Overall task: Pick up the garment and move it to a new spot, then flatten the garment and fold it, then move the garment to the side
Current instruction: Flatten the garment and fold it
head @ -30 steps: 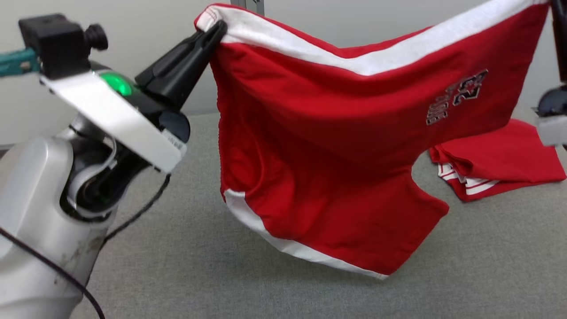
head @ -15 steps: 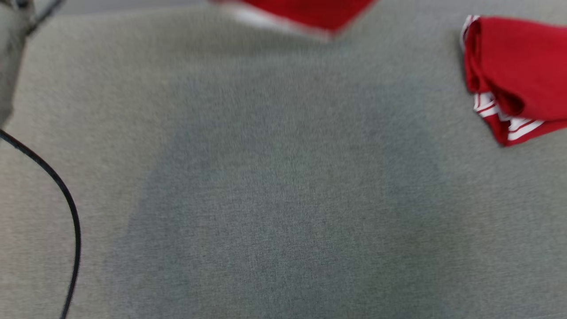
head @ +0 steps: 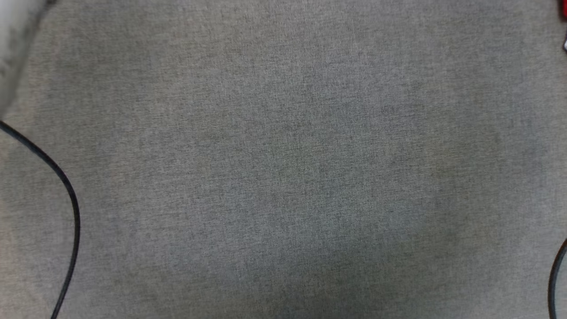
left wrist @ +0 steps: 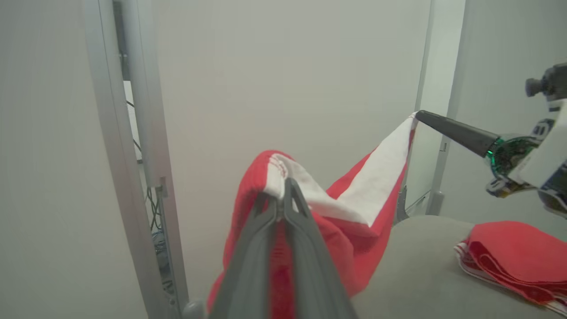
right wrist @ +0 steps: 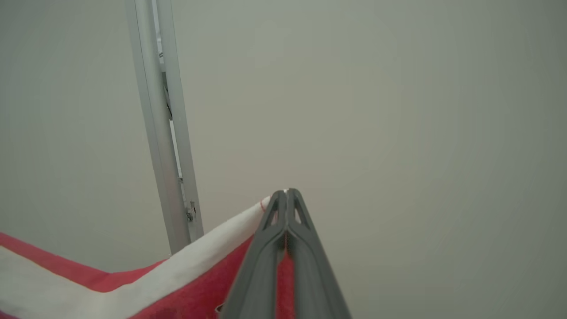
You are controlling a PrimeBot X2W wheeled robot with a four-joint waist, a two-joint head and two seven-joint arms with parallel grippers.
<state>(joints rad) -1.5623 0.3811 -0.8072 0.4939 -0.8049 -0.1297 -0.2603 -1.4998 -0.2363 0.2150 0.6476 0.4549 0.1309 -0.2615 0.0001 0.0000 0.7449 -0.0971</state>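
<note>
The grey table (head: 283,159) is spreading wide underneath. The garment (left wrist: 376,177) is hanging above the table, its white band sagging between two pinched corners. It looks like light, limp cloth that is best held at those corners. A folded pile (left wrist: 518,252) is resting on the table. The left gripper (left wrist: 285,181) and right gripper (right wrist: 287,191) are each clamping a corner, fingers closed tight.

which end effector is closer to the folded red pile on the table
Right. The right end effector hangs above the folded red pile, clamping one corner of the held garment; the left end effector clamps the other corner, farther off across the span.
</note>
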